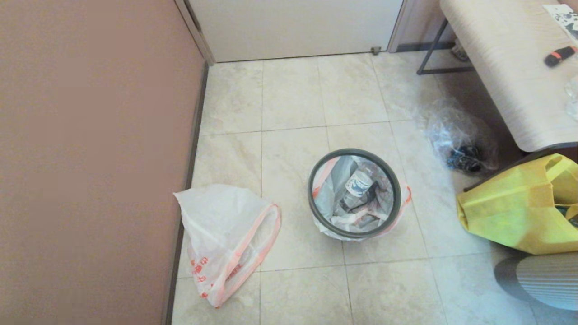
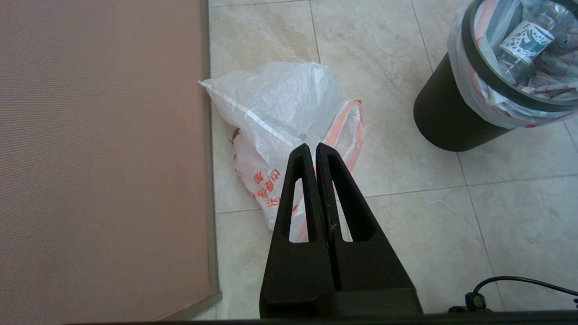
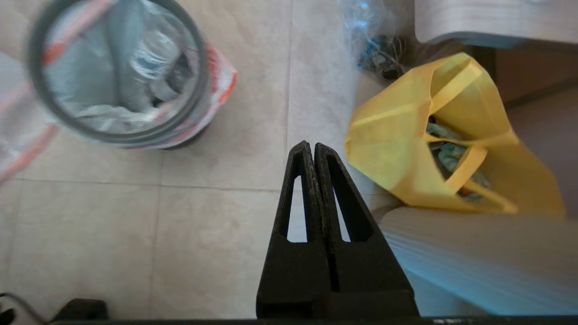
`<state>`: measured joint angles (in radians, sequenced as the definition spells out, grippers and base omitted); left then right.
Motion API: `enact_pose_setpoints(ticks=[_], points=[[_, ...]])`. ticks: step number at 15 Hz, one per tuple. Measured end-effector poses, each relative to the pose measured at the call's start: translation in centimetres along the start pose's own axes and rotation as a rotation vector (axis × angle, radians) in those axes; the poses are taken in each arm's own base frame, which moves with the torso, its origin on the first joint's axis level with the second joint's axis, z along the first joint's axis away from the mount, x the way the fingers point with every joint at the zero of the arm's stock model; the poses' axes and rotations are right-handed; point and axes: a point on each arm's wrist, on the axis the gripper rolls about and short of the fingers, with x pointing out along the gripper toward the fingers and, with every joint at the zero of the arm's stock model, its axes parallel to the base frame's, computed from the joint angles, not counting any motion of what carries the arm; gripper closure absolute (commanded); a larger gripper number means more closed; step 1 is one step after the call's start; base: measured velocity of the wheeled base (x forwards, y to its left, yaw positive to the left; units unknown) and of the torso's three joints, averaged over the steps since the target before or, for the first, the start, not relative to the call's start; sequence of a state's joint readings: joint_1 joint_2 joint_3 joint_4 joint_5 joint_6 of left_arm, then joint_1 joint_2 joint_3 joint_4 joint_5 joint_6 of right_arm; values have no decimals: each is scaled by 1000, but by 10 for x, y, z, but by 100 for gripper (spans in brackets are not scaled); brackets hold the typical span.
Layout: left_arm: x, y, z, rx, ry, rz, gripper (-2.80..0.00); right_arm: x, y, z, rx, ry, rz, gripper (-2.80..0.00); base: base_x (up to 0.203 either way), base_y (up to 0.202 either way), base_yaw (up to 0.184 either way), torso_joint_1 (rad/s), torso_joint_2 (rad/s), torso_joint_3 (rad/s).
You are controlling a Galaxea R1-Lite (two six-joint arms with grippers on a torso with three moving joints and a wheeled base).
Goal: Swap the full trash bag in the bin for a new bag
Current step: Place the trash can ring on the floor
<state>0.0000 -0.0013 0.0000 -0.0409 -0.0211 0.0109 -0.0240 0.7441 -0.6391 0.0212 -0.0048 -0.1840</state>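
The black bin [image 1: 355, 234] [image 2: 445, 117] stands on the tiled floor in the middle, a dark grey hoop [image 1: 316, 212] [image 3: 45, 108] round its rim. The full trash bag [image 1: 336, 189] [image 2: 487, 97] [image 3: 90, 76] lines it, a clear bottle [image 1: 359, 184] lying inside and the orange-printed edge folded over the rim. The new bag [image 1: 221, 230] [image 2: 280, 108] lies limp on the floor by the left wall. My left gripper [image 2: 313, 145] hangs shut and empty above the new bag. My right gripper [image 3: 311, 143] is shut and empty above bare floor between the bin and a yellow bag. Neither arm shows in the head view.
A brown wall [image 1: 90, 158] bounds the left side. A yellow fabric bag [image 1: 515, 203] [image 3: 406, 149] and a clear crinkled bag of dark items [image 1: 460, 140] sit at the right beside a pale bench [image 1: 505, 58]. A door [image 1: 293, 27] closes the back.
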Motion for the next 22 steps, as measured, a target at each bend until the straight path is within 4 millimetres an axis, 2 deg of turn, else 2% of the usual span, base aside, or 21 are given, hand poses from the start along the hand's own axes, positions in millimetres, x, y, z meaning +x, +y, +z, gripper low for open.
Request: enact_pose_setpoints(ticks=[3, 5, 8, 11, 12, 17, 19, 22], points=[[0, 0, 0, 0, 0, 0, 0, 57, -5, 24, -24, 100, -39, 0, 0, 0, 0, 0, 0, 0], [0, 0, 0, 0, 0, 0, 0, 100, -5, 28, -37, 169, -72, 0, 0, 0, 0, 0, 0, 0], [0, 0, 0, 0, 0, 0, 0, 162, 7, 20, -49, 252, -73, 0, 0, 0, 0, 0, 0, 0], [0, 0, 0, 0, 0, 0, 0, 214, 34, 2, -71, 310, -15, 0, 0, 0, 0, 0, 0, 0], [0, 0, 0, 0, 0, 0, 0, 229, 46, -3, -77, 326, 1, -280, 0, 0, 0, 0, 0, 0], [0, 0, 0, 0, 0, 0, 0, 285, 114, -31, -65, 406, 77, -280, 0, 0, 0, 0, 0, 0], [0, 0, 0, 0, 0, 0, 0, 305, 128, -39, -65, 418, 42, -280, 0, 0, 0, 0, 0, 0], [0, 0, 0, 0, 0, 0, 0, 329, 137, -47, -65, 421, 16, -280, 0, 0, 0, 0, 0, 0]])
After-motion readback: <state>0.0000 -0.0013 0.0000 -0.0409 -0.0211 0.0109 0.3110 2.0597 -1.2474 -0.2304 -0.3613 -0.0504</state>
